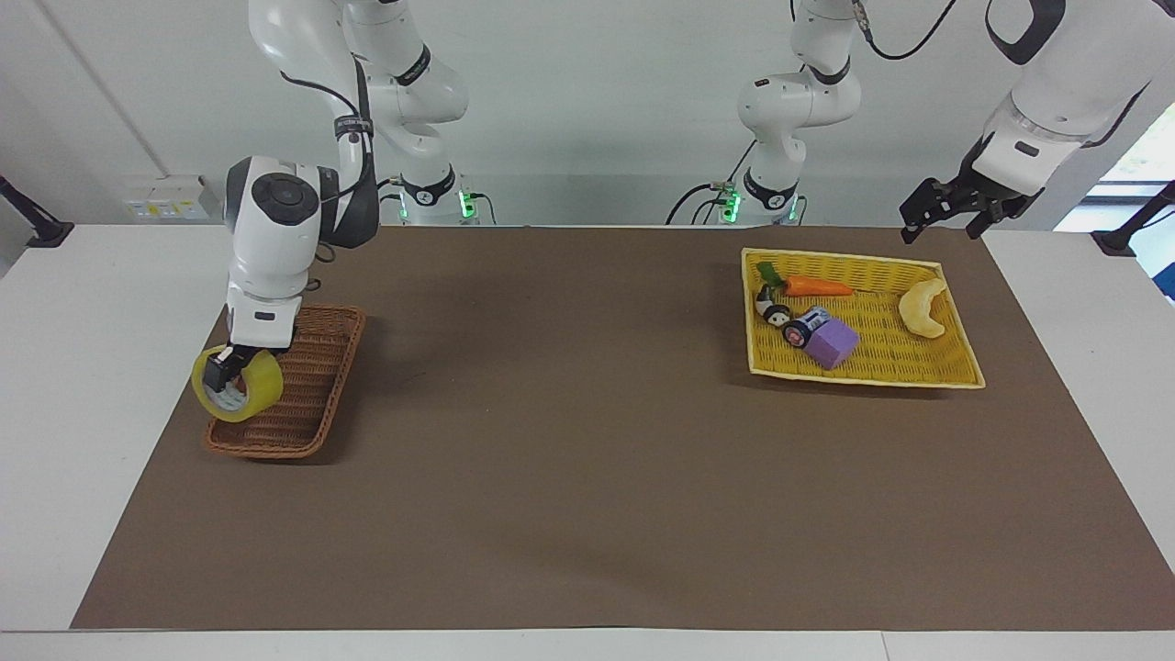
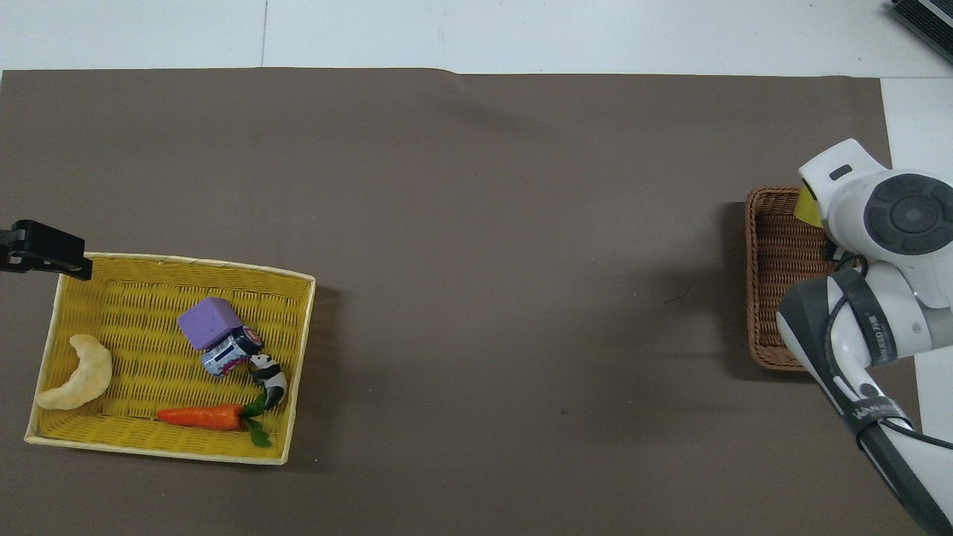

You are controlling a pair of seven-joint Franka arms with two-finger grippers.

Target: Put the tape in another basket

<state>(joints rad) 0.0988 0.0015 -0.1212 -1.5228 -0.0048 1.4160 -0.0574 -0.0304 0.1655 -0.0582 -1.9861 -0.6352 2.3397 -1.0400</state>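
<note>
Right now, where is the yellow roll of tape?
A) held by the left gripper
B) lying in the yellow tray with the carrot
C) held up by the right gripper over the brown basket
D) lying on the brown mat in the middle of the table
C: the right gripper is shut on the tape, holding it over the brown basket, while the left gripper hangs open and bare by the yellow tray.
</note>
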